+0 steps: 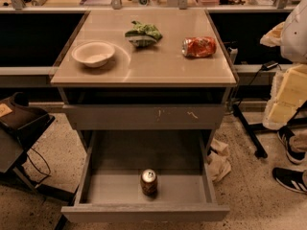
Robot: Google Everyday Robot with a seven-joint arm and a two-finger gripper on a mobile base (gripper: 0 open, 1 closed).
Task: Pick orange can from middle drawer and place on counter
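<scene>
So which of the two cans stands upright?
The orange can in the open middle drawer; the crushed can lies on its side on the counter. The gripper is in view at the far right edge.

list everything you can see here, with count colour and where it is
orange can: 1, dark orange-brown, silver top, upright in the middle drawer, front centre
middle drawer: 1, grey, pulled open
counter: 1, beige-tan, cabinet top
bowl: 1, white, counter left
crumpled bag: 1, green, counter back centre
crushed can: 1, orange-red, lying on counter right
scratched drawer front: 1, grey, shut, above the open drawer
shoes: 2, dark with white, floor far right
gripper: in view, far right edge
</scene>
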